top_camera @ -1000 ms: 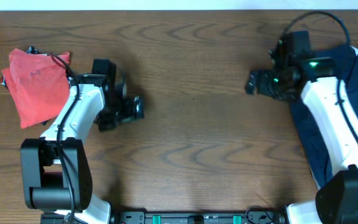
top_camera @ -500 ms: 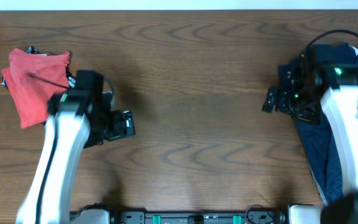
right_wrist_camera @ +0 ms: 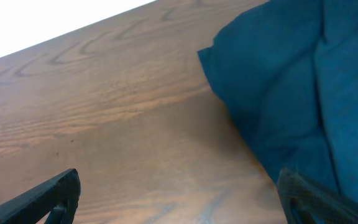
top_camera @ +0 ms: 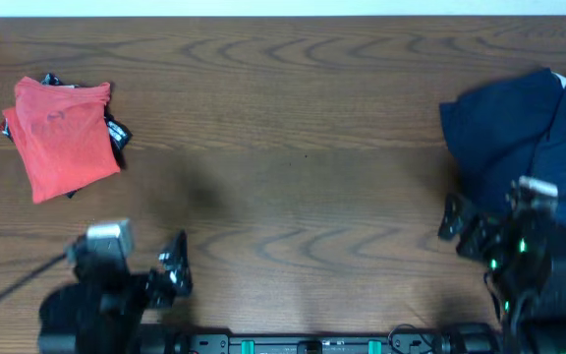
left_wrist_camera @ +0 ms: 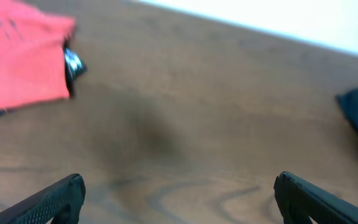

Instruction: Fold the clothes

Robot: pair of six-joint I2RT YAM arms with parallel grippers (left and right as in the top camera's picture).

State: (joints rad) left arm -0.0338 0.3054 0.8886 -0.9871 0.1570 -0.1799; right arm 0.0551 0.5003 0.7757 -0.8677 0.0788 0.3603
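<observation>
While red tee sits folded far-left on table, navy tee rumpled far-right, L gripper & R gripper gape wide, empty.

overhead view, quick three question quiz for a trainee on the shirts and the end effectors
1. True or false: the red shirt lies folded on the left side of the table.
2. Which lies nearest the right end effector? A) red shirt B) navy shirt C) a towel
3. Fill in: the left end effector and the right one are both open and hold ____.
Key: 1 true; 2 B; 3 nothing
</observation>
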